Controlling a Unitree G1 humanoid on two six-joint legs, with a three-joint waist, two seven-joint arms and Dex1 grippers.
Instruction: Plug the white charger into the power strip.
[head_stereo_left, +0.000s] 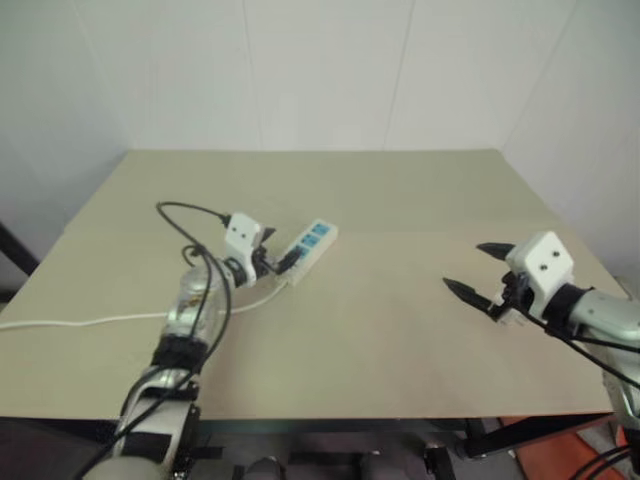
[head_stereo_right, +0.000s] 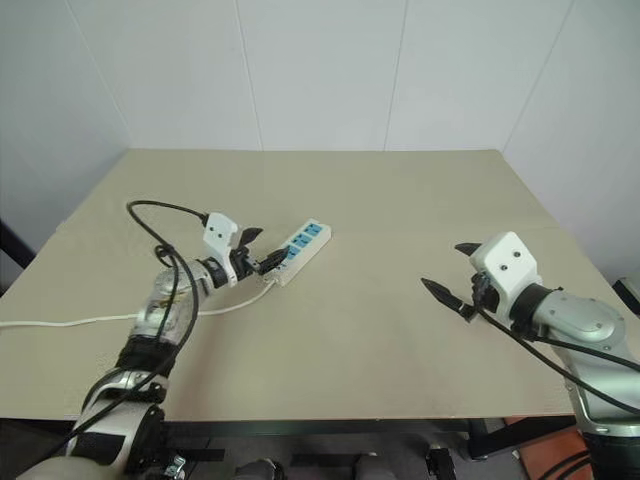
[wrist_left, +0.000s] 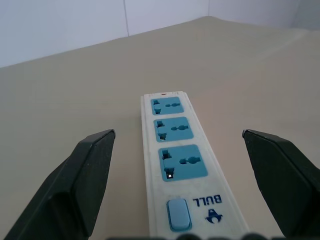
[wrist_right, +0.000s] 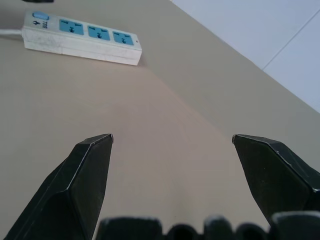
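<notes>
The left gripper (head_stereo_right: 258, 250) stands released, its two black fingers (wrist_left: 82, 175) spread wide on either side of the near end of the power strip (wrist_left: 182, 165) without touching it, and nothing sits between them. It points level across the table (head_stereo_left: 400, 330) at the strip's switch end, where a pale blue button and a small printed label show, with the three blue socket faces running away beyond. The strip lies flat at a slant on the tan tabletop, left of middle, and all three sockets look unoccupied. Its thin white cord (head_stereo_left: 80, 321) trails from the near end off toward the table's left edge. A black cable loops above the left wrist. The right gripper (head_stereo_right: 450, 277) hangs well apart on the right side of the table, also released and holding nothing, its fingers pointing toward the strip across bare tabletop. I cannot make out the white charger anywhere on the table or in either gripper.
</notes>
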